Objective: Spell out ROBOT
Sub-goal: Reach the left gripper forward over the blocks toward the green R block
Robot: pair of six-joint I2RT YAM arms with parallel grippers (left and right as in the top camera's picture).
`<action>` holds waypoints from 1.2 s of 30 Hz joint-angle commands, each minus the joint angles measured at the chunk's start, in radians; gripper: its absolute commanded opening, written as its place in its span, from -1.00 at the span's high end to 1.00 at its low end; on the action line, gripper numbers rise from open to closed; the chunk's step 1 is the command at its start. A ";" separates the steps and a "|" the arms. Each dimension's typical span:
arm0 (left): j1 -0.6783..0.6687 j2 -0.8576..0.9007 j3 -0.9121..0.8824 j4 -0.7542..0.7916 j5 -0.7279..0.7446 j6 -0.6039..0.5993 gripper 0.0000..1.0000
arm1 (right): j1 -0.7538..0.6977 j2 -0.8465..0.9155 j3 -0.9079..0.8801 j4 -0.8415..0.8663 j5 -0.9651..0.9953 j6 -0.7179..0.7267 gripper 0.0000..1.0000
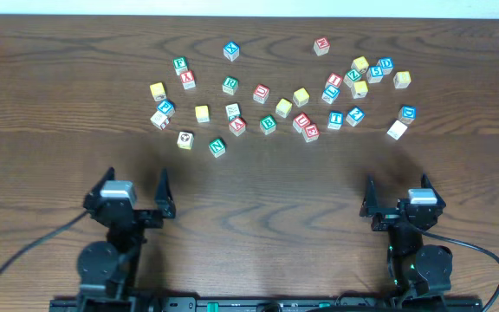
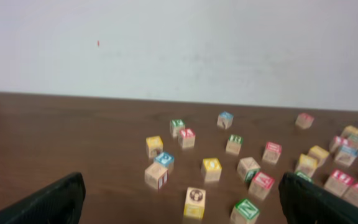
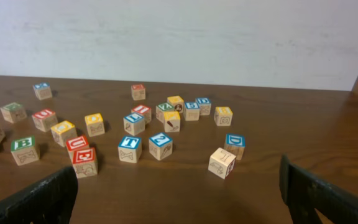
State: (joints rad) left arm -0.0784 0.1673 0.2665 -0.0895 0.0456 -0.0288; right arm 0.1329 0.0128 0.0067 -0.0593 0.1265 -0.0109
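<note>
Small wooden letter cubes lie scattered across the far half of the table. Among them are the green R [image 1: 230, 84] [image 2: 235, 144], the green B [image 1: 268, 124] [image 3: 25, 149] and the blue T [image 1: 335, 120] [image 3: 129, 148]. Several yellow-topped cubes lie there too, such as one [image 1: 283, 107] [image 3: 63, 132] beside another [image 1: 301, 96] [image 3: 94, 123]; I cannot read their letters. My left gripper [image 1: 137, 184] [image 2: 179, 208] and right gripper [image 1: 397, 192] [image 3: 179, 199] are open near the front edge. Both are well short of the cubes, with nothing between their fingers.
A green N cube [image 1: 217, 146] [image 2: 246, 210] and a yellow picture cube [image 1: 185, 139] [image 2: 194, 202] lie nearest the left gripper. A pale cube [image 1: 397, 129] [image 3: 222, 163] lies nearest the right one. Red-lettered cubes [image 1: 310, 132] mix with the others. A white wall rises behind the table.
</note>
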 commanded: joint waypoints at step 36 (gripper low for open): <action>-0.037 1.375 1.181 -0.740 0.377 0.151 -0.96 | -0.008 -0.002 -0.001 -0.005 -0.005 0.010 -0.98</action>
State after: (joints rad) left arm -0.1139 1.5490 1.4231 -0.8307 0.3527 0.1127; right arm 0.1329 0.0128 0.0067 -0.0601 0.1234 -0.0109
